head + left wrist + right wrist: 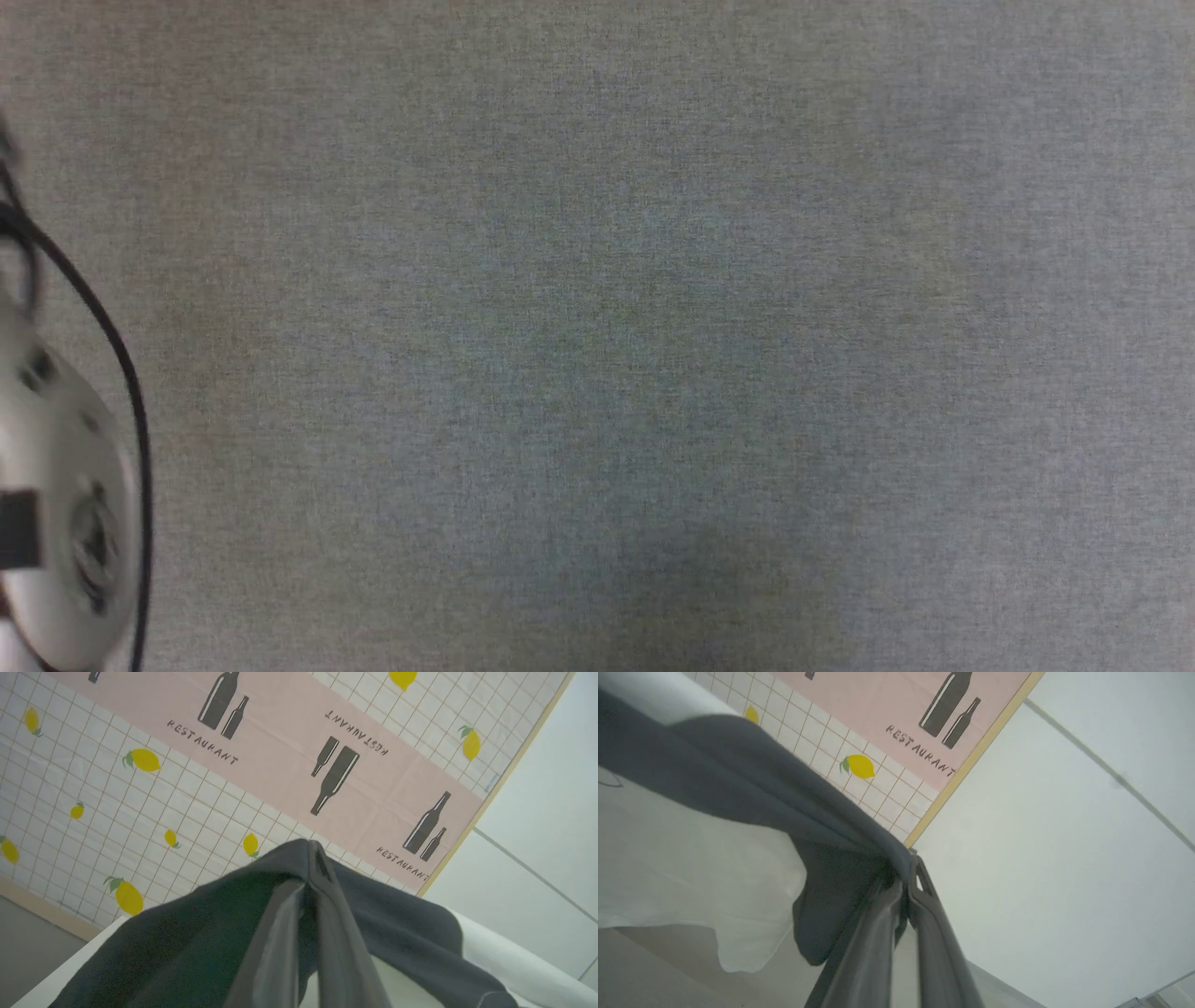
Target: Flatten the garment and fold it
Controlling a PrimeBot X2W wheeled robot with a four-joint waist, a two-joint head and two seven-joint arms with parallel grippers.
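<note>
The garment (187,952) hangs raised in the air in front of a wall. In the left wrist view my left gripper (314,855) is shut on a fold of its black fabric, and a white part (495,952) trails off to the right. My right gripper (909,873) is likewise shut on black cloth of the garment (738,774), with the white body (691,868) hanging slack to the left of the fingers. In the head view a pale, blurred arm joint (65,523) with a black cable (107,327) sits at the left edge.
The grey fabric-covered table (597,336) spreads across the head view. Behind the raised cloth is a wall with a lemon-print grid (135,760) and a pink band with bottles and "RESTAURANT" lettering (336,774). A plain white wall (1064,858) lies to the right.
</note>
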